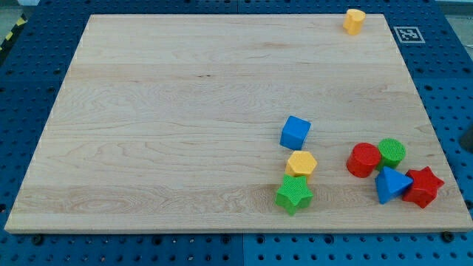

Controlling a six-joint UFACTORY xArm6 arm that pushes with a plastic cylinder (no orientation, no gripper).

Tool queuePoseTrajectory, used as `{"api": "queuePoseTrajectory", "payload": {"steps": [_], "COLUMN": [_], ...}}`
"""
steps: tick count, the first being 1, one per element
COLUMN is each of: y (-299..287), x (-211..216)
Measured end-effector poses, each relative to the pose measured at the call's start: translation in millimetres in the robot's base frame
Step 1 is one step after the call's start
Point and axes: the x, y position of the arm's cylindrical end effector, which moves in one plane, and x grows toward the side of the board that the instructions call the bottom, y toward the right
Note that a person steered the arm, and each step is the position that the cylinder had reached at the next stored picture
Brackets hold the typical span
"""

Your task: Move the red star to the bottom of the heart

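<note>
The red star (423, 187) lies near the board's bottom right corner, touching the blue triangle (390, 185) on its left. The yellow heart (354, 21) sits far off at the board's top right edge. My tip does not clearly show. A dark shape at the view's right edge (469, 137), off the board, may be part of the rod, but its end cannot be made out.
A red cylinder (363, 160) and a green cylinder (392, 153) stand together just above the blue triangle. A blue cube (295, 132), a yellow hexagon (301, 163) and a green star (293, 194) line up left of them. The wooden board (185, 111) lies on a blue pegboard.
</note>
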Motion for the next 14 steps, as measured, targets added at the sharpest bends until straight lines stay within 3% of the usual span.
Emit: {"api": "queuePoseTrajectory", "payload": {"steps": [1,7,14], "y": [-9.1,-94.7,-64.9], "x": [73.6,79.9,-7.7]}}
